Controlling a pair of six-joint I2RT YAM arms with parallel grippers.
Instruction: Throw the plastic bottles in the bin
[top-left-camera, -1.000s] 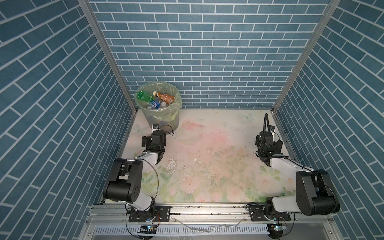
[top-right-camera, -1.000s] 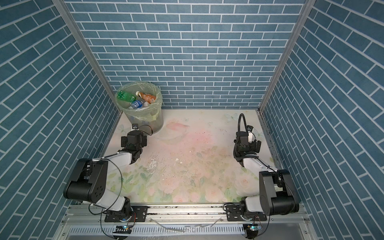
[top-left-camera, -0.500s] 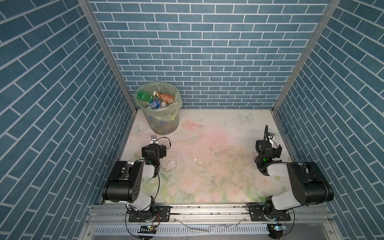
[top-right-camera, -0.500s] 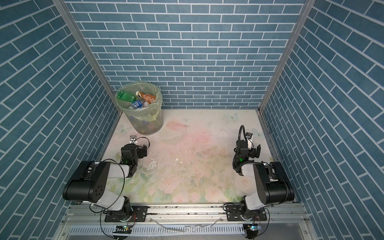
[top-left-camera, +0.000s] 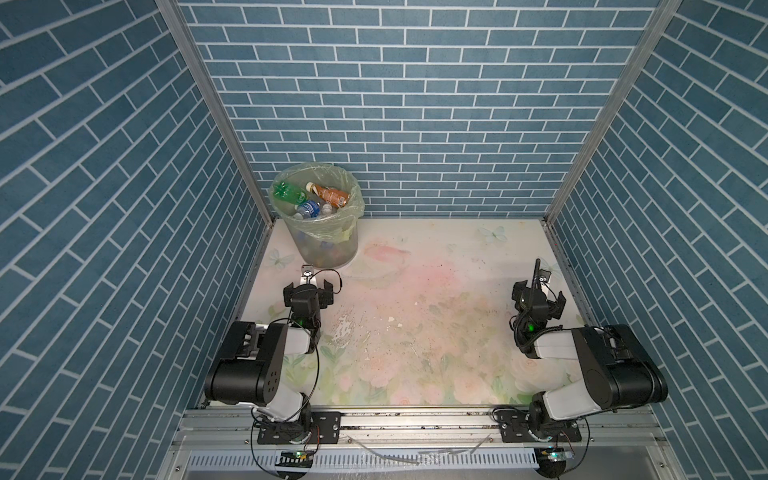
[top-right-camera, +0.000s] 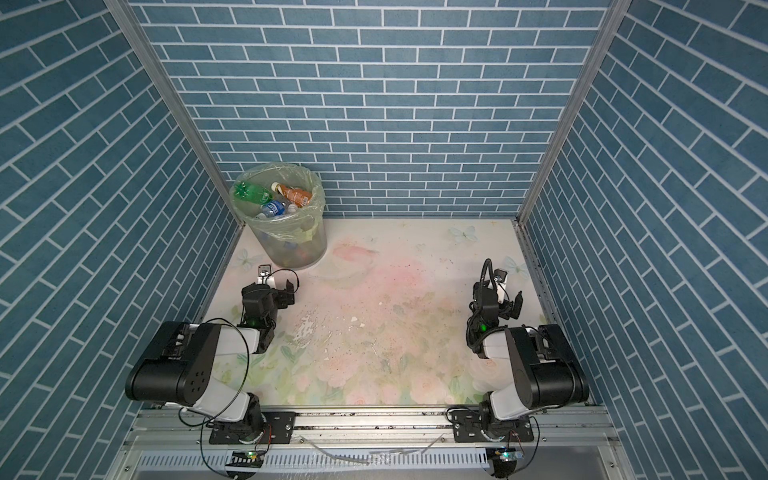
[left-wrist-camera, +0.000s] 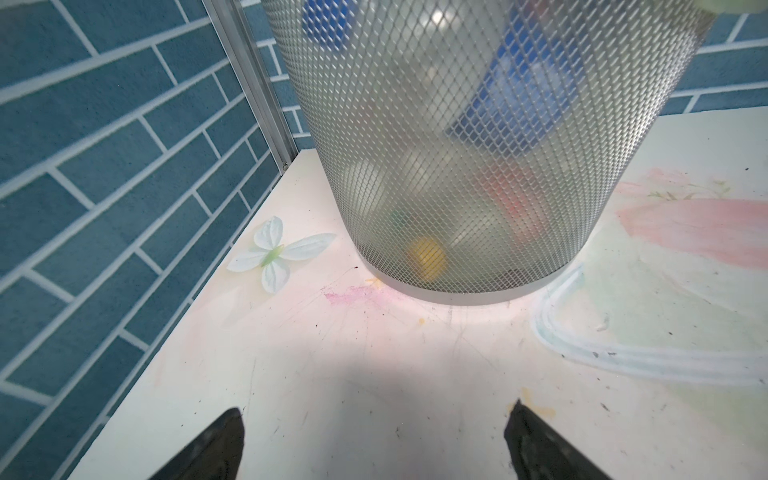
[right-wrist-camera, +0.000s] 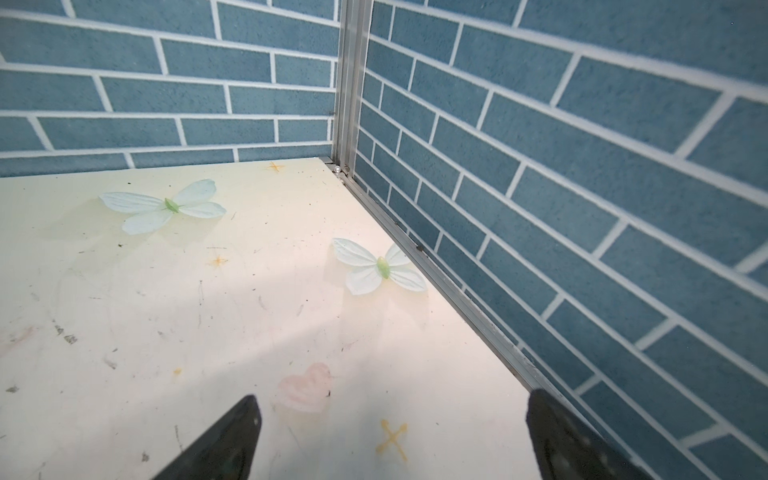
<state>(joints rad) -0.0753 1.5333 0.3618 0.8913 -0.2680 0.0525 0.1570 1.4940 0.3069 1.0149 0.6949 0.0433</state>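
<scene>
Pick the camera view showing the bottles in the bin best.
A top view: it looks down into the bin, bottles uncovered. The left wrist view gives only blurred colours through the mesh; the right wrist view, none.

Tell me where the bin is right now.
In a top view the bin stands in the far left corner of the table, just beyond the open left pincer.

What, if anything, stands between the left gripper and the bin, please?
Nothing visible: only bare table lies between the open left gripper and the bin, and the plastic bottles already lie inside it.
</scene>
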